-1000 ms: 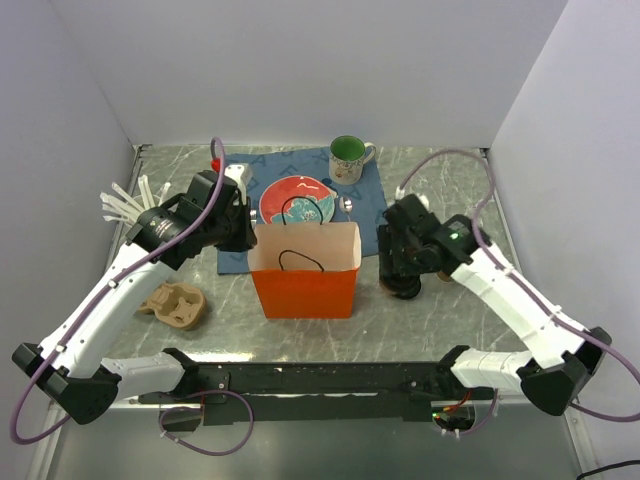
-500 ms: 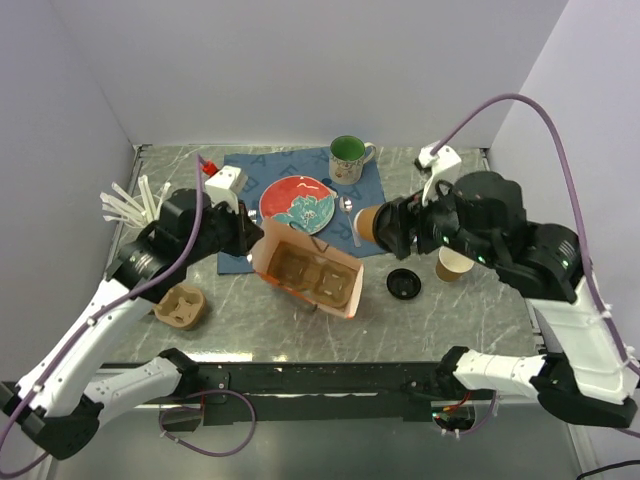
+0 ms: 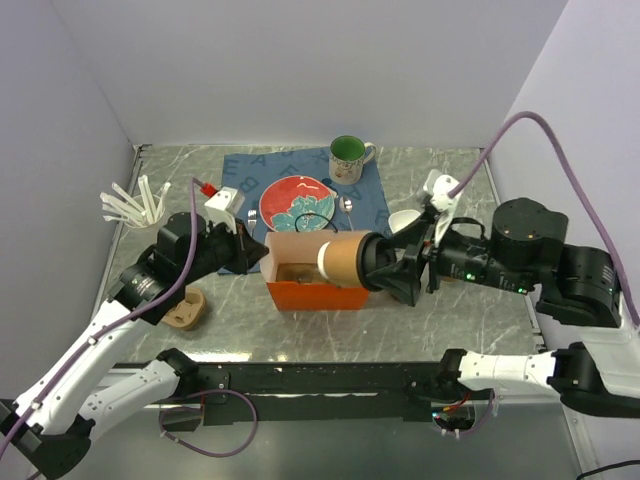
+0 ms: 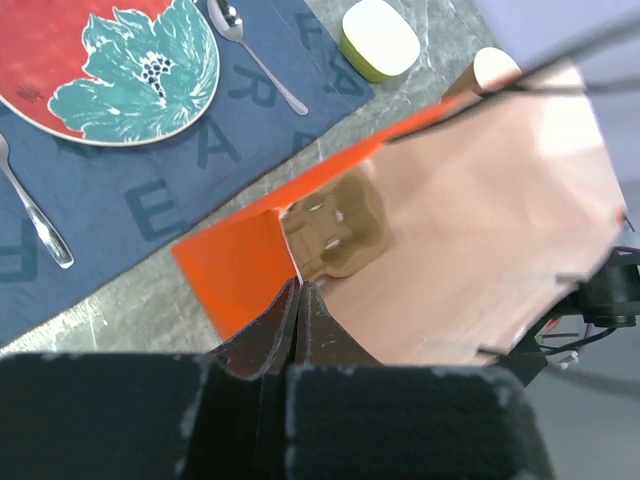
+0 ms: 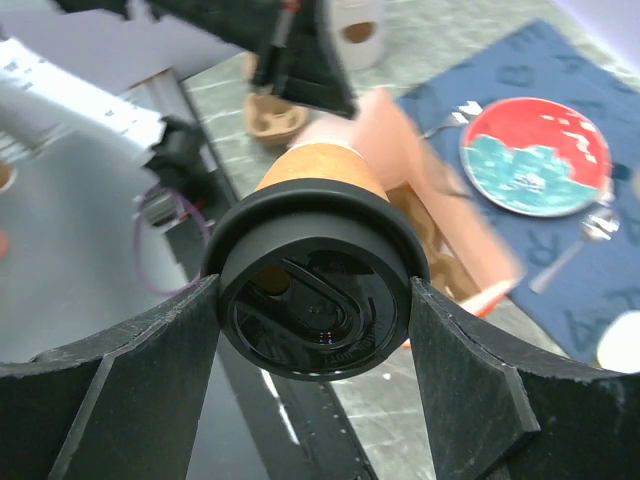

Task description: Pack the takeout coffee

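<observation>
Over the orange bag now, shifted leftward, takeout coffee pinched between right fingers.

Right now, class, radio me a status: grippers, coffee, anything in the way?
Left gripper shut on orange bag rim. Right gripper shut on takeout coffee, held sideways at bag mouth. Cup carrier sits inside bag.

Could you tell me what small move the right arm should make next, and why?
Probably ease the right tool leftward, sliding the takeout coffee base-first into the orange bag: the cup lies sideways at the bag's mouth, which the left tool holds open, carrier inside.
</observation>
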Controlling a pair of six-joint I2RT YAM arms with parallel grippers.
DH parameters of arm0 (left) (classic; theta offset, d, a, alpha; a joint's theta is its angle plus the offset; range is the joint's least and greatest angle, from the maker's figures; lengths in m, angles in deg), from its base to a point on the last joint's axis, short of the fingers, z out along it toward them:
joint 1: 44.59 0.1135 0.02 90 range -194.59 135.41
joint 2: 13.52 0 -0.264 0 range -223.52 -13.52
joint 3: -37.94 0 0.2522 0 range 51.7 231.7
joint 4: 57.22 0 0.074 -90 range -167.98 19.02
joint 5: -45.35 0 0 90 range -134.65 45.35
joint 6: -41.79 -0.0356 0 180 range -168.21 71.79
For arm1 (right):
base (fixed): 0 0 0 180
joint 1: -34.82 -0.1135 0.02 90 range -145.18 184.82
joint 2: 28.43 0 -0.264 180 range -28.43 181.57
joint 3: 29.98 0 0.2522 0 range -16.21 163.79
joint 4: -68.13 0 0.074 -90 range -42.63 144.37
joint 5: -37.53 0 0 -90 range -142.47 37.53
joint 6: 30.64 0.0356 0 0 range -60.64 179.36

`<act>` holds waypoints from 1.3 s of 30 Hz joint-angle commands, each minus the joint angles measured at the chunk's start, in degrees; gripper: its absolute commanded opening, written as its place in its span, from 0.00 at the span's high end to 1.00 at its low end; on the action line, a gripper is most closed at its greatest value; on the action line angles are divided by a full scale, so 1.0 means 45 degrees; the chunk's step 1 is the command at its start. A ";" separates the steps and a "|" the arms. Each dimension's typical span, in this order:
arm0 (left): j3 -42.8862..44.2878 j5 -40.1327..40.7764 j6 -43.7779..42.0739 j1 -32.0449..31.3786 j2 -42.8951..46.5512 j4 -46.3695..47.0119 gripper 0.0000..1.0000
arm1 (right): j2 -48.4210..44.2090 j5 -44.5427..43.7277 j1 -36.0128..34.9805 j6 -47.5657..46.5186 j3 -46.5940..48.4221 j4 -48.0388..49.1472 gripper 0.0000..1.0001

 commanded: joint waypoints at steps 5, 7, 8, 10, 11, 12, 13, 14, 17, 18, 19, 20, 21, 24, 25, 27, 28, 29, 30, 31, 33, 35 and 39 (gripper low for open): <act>-0.0287 -0.0554 0.0207 0.0006 0.0951 0.0582 0.99 | 0.1227 -0.1642 -0.1861 -0.0436 0.0368 -0.0001 0.48; -0.0385 -0.0614 0.0050 0.0006 0.1049 0.0719 0.99 | 0.1461 -0.2443 -0.1901 -0.0729 0.0387 -0.0020 0.48; -0.0405 -0.0633 -0.0144 0.0006 0.1146 0.0777 0.99 | 0.1540 -0.2852 -0.1921 -0.1194 0.0407 -0.0040 0.49; -0.0521 -0.0516 -0.0321 0.0006 0.1205 0.0895 0.99 | 0.1657 -0.3421 -0.1940 -0.1684 0.0543 0.0038 0.49; -0.0619 -0.0478 -0.0496 0.0006 0.1244 0.0992 0.99 | 0.1697 -0.3500 -0.1940 -0.1784 0.0698 0.0077 0.49; -0.0658 -0.0380 -0.0556 0.0006 0.1245 0.0993 0.99 | 0.1716 -0.3520 -0.1940 -0.1843 0.1009 0.0135 0.49; -0.0678 -0.0341 -0.0634 0.0006 0.1264 0.0993 0.99 | 0.1717 -0.3500 -0.1940 -0.1979 0.1090 0.0290 0.49; -0.0756 -0.0321 -0.0654 0.0006 0.1303 0.1012 0.99 | 0.1755 -0.3500 -0.1940 -0.2019 0.1168 0.0311 0.49; -0.1028 -0.0204 -0.0460 0.0006 0.1556 0.1324 0.99 | 0.1950 -0.3189 -0.1979 -0.2136 0.1033 -0.0137 0.49; -0.1126 -0.0184 -0.0401 0.0006 0.1635 0.1576 0.99 | 0.1970 -0.3130 -0.2037 -0.2214 0.0568 -0.0196 0.49; -0.1263 -0.0281 -0.0361 0.0006 0.1732 0.1753 0.99 | 0.1951 -0.3168 -0.2135 -0.2234 0.0273 -0.0235 0.49; -0.1593 -0.0398 -0.0380 -0.0013 0.1984 0.1928 0.99 | 0.1912 -0.3497 -0.2213 -0.2292 0.0019 -0.0197 0.49; -0.1789 -0.0515 -0.0458 0.0006 0.2103 0.2298 0.99 | 0.1912 -0.3655 -0.2252 -0.2467 -0.0390 -0.0138 0.49; -0.2318 -0.0750 -0.1101 0.0006 0.2513 0.2632 0.99 | 0.1990 -0.4455 -0.2253 -0.2993 -0.0589 -0.0001 0.49; -0.2473 -0.0731 -0.1432 0.0006 0.2592 0.2827 0.99 | 0.2048 -0.4573 -0.2233 -0.3151 -0.0628 0.0018 0.49; -0.2591 -0.0828 -0.1824 0.0006 0.2748 0.3042 0.99 | 0.2107 -0.4769 -0.2253 -0.3657 -0.0861 0.0019 0.49; -0.2689 -0.0867 -0.2154 0.0006 0.2768 0.3275 0.99 | 0.2126 -0.4770 -0.2253 -0.3892 -0.0940 0.0057 0.49; -0.2671 -0.0926 -0.2312 0.0006 0.2710 0.3355 0.99 | 0.2165 -0.4828 -0.2233 -0.4068 -0.0979 0.0058 0.48; -0.2670 -0.0984 -0.2449 0.0006 0.2632 0.3433 0.99 | 0.2262 -0.4944 -0.2253 -0.4341 -0.0980 0.0019 0.48; -0.2574 -0.1024 -0.2721 0.0006 0.2515 0.3550 0.99 | 0.2476 -0.4984 -0.2253 -0.4440 -0.0980 -0.0039 0.48; -0.2417 -0.0966 -0.2802 0.0006 0.2183 0.3941 0.99 | 0.2730 -0.4849 -0.2233 -0.4500 -0.1018 -0.0253 0.48; -0.2260 -0.0965 -0.2744 0.0006 0.2007 0.4388 0.99 | 0.2810 -0.4731 -0.2253 -0.4364 -0.1116 -0.0372 0.49; -0.2513 -0.1257 -0.2295 0.0006 0.2143 0.5230 0.99 | 0.2538 -0.4711 -0.2506 -0.3974 -0.2031 -0.0119 0.50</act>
